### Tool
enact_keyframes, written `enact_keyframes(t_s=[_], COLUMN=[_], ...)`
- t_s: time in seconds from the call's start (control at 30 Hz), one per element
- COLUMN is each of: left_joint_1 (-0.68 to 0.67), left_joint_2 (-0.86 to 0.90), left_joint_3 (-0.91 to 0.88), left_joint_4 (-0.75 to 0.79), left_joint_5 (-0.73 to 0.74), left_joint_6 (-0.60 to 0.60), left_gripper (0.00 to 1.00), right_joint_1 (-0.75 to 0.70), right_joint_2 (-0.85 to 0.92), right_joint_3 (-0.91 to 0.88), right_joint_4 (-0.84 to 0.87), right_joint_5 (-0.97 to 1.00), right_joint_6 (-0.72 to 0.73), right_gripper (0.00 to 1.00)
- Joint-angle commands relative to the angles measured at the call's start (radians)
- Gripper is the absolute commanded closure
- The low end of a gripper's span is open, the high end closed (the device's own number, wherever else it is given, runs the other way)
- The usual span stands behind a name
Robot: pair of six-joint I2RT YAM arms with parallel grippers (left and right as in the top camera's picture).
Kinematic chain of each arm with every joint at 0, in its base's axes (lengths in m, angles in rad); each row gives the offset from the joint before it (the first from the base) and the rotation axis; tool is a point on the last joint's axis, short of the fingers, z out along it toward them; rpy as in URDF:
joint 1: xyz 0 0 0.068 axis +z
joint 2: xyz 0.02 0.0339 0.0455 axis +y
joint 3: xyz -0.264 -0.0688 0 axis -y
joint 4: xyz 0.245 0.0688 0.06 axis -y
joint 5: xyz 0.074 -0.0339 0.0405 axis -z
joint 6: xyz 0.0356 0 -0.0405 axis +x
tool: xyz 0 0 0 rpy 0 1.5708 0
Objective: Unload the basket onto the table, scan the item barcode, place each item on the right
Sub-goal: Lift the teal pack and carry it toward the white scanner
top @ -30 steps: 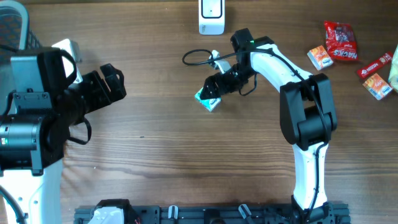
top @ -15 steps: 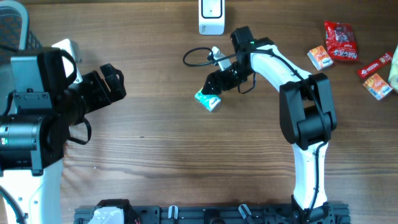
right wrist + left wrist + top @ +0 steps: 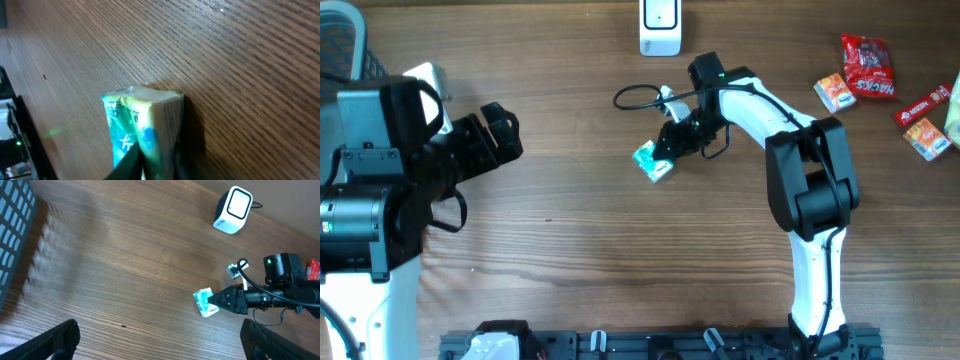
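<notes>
Small green-and-white wrapped packet (image 3: 653, 160): lying on the brown wooden table (image 3: 570, 260) near its middle, below and apart from the white box-shaped barcode scanner (image 3: 660, 26) at the far edge. Right gripper (image 3: 667, 150): black fingers pinched onto the packet's end. Left gripper (image 3: 508, 132): jaws spread wide, holding nothing, well apart at the left.

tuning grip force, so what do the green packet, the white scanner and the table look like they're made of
The green packet: probably thin glossy plastic film, going by the sheen and crimped end. The white scanner: seemingly hard smooth plastic, with rounded moulded corners. The table: wood or wood-look laminate, matt, showing straight grain.
</notes>
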Motion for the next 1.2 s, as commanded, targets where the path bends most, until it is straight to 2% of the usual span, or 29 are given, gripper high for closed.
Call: enact_keyframes(t_s=[0.0,0.1,0.27,0.5,0.67,0.77,1.0,1.17], left_joint_1=[0.006,0.006,0.006,0.006,0.006,0.006,0.006,0.006], left_joint_2=[0.001,0.001,0.001,0.001,0.001,0.001,0.001,0.001], left_joint_3=[0.001,0.001,0.001,0.001,0.001,0.001,0.001,0.001], left_joint_4=[0.0,0.0,0.0,0.0,0.0,0.0,0.0,0.0], left_joint_5=[-0.013,-0.013,-0.013,-0.013,-0.013,-0.013,-0.013,-0.013], left_joint_6=[-0.009,-0.009,-0.009,-0.009,-0.009,-0.009,-0.009,-0.009], left_gripper=[0.0,0.0,0.0,0.0,0.0,0.0,0.0,0.0], right_joint_1=[-0.002,-0.012,-0.049,-0.178,-0.271,-0.299,-0.306,-0.278], right_joint_2=[0.036,0.035,0.032,0.024,0.025,0.025,0.025,0.025], right_joint_3=[-0.014,-0.011,0.022,0.032,0.032,0.032,0.032,0.032], right_joint_4=[-0.01,-0.023,-0.054,-0.062,-0.018,0.049,0.333,0.544], right_joint_5=[0.024,-0.018,-0.198,-0.642,-0.871,-0.916,-0.916,-0.916], right_joint_6=[0.027,0.049,0.049,0.049,0.073,0.156,0.592,0.837], right_gripper=[0.96,0.96,0.96,0.96,0.96,0.96,0.96,0.96])
